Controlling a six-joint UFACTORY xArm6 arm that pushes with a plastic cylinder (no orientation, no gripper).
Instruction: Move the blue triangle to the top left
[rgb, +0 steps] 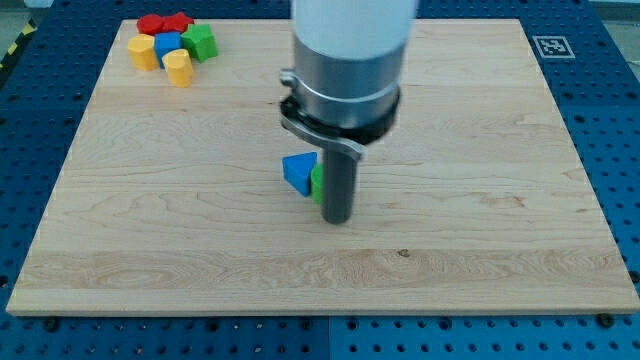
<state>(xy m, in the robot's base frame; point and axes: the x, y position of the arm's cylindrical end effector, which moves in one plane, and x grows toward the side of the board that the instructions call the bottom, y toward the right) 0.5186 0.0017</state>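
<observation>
Blue triangle (297, 172): just left of my tip (337, 219), nearly touching.
Tool: a bare rod, holding nothing.
Green block (316, 184): between them.

We have one view, raised, looking obliquely down across the whole wooden board (480, 250), with the arm housing (350, 50) nearest us.

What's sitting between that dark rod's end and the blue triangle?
In the camera view, a green block, mostly hidden by the rod, lies between my tip and the blue triangle, apparently touching the triangle's right side.
</observation>
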